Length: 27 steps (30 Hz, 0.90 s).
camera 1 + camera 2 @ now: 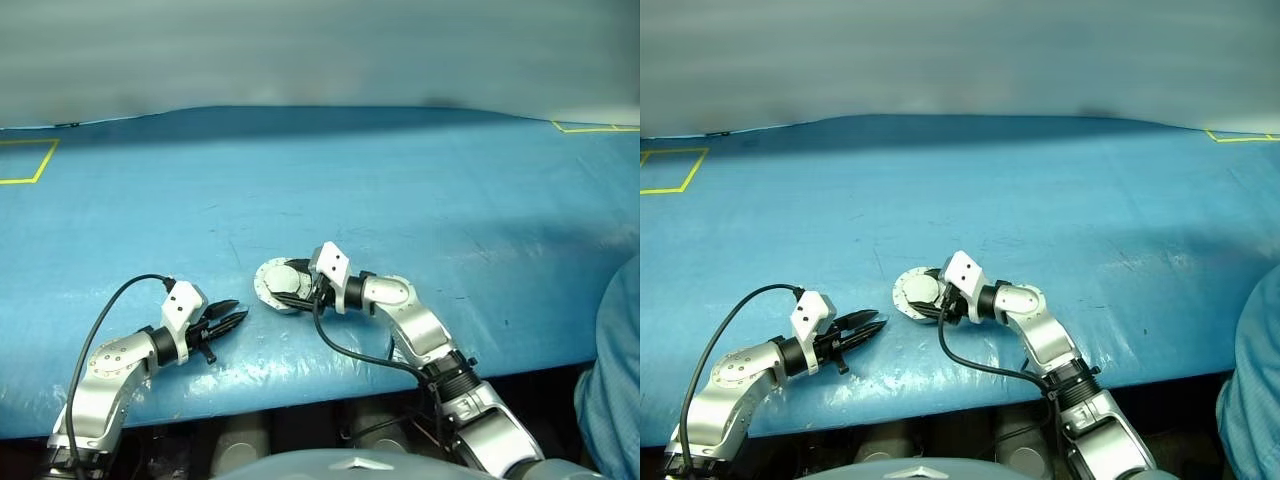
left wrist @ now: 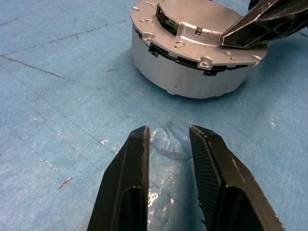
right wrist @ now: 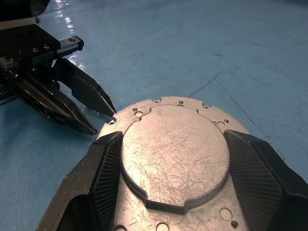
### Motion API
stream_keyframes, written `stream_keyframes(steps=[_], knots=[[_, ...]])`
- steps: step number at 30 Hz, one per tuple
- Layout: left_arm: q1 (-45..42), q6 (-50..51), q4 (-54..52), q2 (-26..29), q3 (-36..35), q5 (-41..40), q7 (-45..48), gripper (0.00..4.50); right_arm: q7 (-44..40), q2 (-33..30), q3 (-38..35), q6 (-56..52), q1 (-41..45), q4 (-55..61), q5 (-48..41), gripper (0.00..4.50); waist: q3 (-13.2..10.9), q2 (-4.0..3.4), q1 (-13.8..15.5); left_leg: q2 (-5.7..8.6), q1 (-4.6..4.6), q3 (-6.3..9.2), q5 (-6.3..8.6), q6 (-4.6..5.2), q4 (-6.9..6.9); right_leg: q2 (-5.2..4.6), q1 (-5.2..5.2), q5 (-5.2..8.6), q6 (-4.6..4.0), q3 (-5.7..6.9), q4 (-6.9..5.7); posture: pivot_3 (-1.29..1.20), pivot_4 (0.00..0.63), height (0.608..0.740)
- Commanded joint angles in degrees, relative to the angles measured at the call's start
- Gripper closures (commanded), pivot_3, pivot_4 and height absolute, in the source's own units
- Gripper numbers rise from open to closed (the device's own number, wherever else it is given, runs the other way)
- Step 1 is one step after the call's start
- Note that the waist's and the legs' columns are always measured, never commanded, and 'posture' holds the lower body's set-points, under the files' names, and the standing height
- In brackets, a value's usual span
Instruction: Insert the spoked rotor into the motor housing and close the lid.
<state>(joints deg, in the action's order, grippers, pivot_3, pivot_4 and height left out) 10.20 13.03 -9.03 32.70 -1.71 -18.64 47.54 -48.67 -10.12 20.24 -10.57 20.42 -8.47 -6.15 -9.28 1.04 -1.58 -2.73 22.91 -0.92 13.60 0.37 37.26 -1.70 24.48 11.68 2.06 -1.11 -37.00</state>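
Right wrist view, right claw (image 3: 175,183) straddling lid (image 3: 174,159), housing (image 2: 192,77) closed

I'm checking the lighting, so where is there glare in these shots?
Left eye view: white glare on the table near its front edge; left wrist view: a shiny patch by the left hand; right wrist view: the scratched lid gleams.

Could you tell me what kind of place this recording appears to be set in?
Probably a robotics lab or test bench. A wide blue table carries yellow tape marks, and the only workpiece is a closed silver motor housing with its lid on, between the right claw fingers.
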Motion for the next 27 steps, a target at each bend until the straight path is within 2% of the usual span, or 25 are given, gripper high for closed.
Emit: stream_keyframes(steps=[1,17,27], knots=[[-0.3,-1.1,-0.5,-0.2,-0.9,-0.5,0.1,3.09,-1.4,-0.3,-0.4,0.2,1.5,2.8,-1.4,1.5,0.0,0.0,0.0,0.0,0.0,0.0,0.0,0.0,0.0,0.0,0.0,0.0,0.0,0.0,0.0,0.0,0.15,0.74],[0.3,-1.3,-0.7,-0.6,-0.8,-0.4,0.1,3.09,-2.0,-2.2,2.1,3.9,4.2,-4.0,3.8,1.5,0.0,0.0,-0.1,-0.01,-0.03,-0.01,0.0,0.0,0.02,0.03,-0.01,-0.01,0.0,-0.01,-0.02,0.0,0.15,0.74],[0.3,-1.3,-0.8,-0.9,-0.8,-0.5,0.2,3.09,-2.8,-3.5,3.7,1.4,4.5,-5.0,5.4,1.5,0.0,0.01,-0.1,-0.05,-0.16,-0.05,0.0,0.0,0.06,0.06,-0.08,-0.03,-0.04,-0.05,-0.07,0.0,0.15,0.74]])
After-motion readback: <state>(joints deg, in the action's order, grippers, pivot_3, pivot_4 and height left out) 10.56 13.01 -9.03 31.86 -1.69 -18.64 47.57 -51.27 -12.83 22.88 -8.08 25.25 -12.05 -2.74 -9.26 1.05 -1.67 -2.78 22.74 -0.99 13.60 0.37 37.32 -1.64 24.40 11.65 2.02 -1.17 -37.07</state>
